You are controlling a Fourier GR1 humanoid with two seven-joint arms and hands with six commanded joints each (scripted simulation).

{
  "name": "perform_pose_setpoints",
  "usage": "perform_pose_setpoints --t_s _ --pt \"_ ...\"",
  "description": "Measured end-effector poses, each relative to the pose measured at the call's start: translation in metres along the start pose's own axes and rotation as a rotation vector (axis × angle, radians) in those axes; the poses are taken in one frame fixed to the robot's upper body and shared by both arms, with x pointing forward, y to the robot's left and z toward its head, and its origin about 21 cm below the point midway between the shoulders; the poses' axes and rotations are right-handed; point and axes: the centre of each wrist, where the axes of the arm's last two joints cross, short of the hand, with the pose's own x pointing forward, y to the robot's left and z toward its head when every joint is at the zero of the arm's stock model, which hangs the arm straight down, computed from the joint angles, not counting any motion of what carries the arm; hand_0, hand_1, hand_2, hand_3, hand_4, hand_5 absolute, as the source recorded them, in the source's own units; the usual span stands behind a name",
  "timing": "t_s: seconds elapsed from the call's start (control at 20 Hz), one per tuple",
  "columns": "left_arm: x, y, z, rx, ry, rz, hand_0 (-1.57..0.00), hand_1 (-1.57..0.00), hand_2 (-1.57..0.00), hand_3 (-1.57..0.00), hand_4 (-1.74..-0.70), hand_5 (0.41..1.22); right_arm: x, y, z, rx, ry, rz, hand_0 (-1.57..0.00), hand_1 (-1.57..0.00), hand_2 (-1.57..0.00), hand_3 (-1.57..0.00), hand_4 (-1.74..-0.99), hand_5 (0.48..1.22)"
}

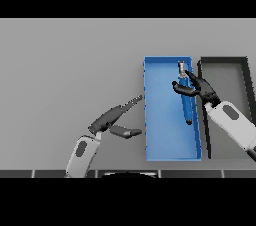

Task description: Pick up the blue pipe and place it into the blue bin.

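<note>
Head view, right hand (199,86) fingers curled around blue pipe (186,102), over blue bin (156,120), left hand (114,118) open.

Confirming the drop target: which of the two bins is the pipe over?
The blue bin, left of the dark bin; the right hand holds the blue pipe over it.

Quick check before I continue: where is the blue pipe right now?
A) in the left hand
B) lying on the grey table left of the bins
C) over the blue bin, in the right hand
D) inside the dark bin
C: the right hand is curled round the blue pipe over the blue bin.
</note>
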Motion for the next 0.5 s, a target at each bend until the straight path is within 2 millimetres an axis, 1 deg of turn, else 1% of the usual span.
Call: perform_pose_setpoints --t_s 0.15,0.35,0.4,0.5 --pt "-0.0009 -0.0004 0.0004 -0.002 -0.001 0.003 0.0 0.0 0.0 0.0 -0.89 0.431 -0.0034 0.0002 -0.0008 0.004 0.019 0.018 -0.01 -0.01 -0.01 -0.01 -1.022 0.672" --pt "-0.0003 0.0041 -0.0016 0.0 0.012 -0.01 0.0 0.0 0.0 0.0 -0.88 0.431 -0.0033 0.002 0.0 0.019 0.037 0.042 -0.01 -0.01 -0.01 0.0 -1.022 0.658" --pt "-0.0021 0.0009 -0.0035 -0.003 0.026 -0.007 0.0 0.0 0.0 0.0 -0.88 0.431 0.0004 0.0008 -0.0015 0.016 0.042 0.044 -0.01 -0.01 -0.01 0.0 -1.022 0.655" --pt "-0.0048 0.0 -0.004 -0.001 0.009 -0.008 0.0 0.0 0.0 0.0 -0.88 0.431 -0.0039 0.004 0.0002 0.028 0.055 0.062 -0.01 -0.01 -0.01 0.0 -1.022 0.643"
